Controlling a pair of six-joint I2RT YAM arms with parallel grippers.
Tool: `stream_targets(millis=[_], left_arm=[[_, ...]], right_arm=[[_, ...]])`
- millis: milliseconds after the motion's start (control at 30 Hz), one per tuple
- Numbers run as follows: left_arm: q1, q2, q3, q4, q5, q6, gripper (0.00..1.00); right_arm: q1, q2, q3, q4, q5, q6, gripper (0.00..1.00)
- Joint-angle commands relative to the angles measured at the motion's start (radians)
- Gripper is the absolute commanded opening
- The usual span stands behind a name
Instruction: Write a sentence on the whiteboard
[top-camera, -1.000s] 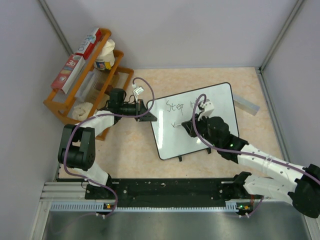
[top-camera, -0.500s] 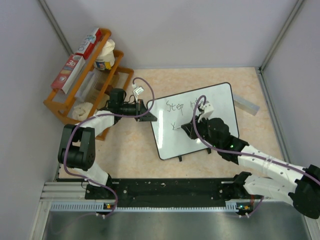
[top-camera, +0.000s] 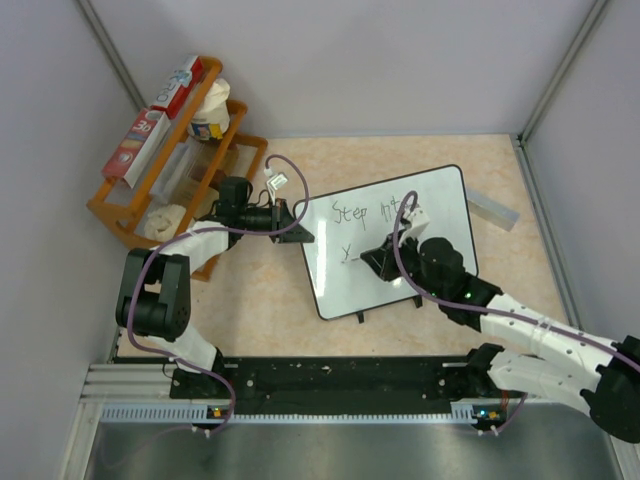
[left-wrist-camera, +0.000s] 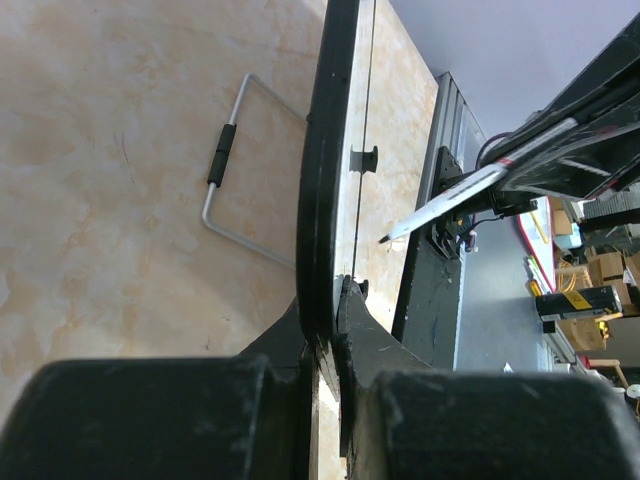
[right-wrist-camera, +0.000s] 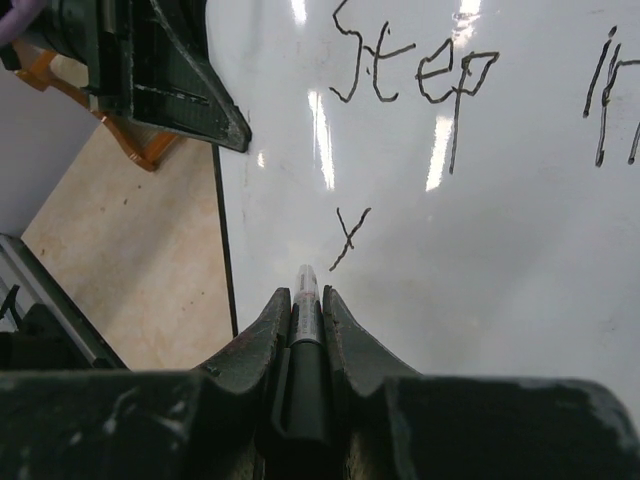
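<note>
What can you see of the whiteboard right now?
The whiteboard is a glossy white rectangle with a thin black rim, rounded corners and two small black clips on its near edge. It sits skewed on the tan table. The fingers of the left gripper pinch its left rim. Dark handwriting reads "Step in...", with one y-like letter below, near the marker held by the right gripper.

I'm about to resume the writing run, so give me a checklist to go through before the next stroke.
1. Hold of left pincer on whiteboard rim: ok.
2. Grip of right pincer on marker: ok.
3. Marker tip aimed at board near the "y": ok.
4. Tip touching the surface: cannot tell.
5. Blank space right of the "y": ok.
6. Whole sentence written: not ok.
</note>
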Motion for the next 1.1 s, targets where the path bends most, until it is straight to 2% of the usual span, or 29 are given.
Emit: stream_targets(millis=[0, 133, 367, 1067], left_arm=[[-0.032, 0.028, -0.037, -0.023, -0.156, 0.221, 0.00], [-0.032, 0.026, -0.039, -0.023, -0.156, 0.224, 0.00], [-0.032, 0.026, -0.039, -0.023, -0.159, 0.222, 0.00], [-0.032, 0.029, -0.037, -0.025, -0.158, 0.222, 0.00]], right_arm=[[0.012, -0.074, 0.046, 0.030, 0.020, 0.021, 0.00], [0.006, -0.055, 0.078, -0.005, 0.100, -0.013, 0.00], [-0.042, -0.017, 0.101, -0.024, 0.109, -0.025, 0.00], [-0.054, 0.001, 0.083, 0.006, 0.155, -0.027, 0.00]])
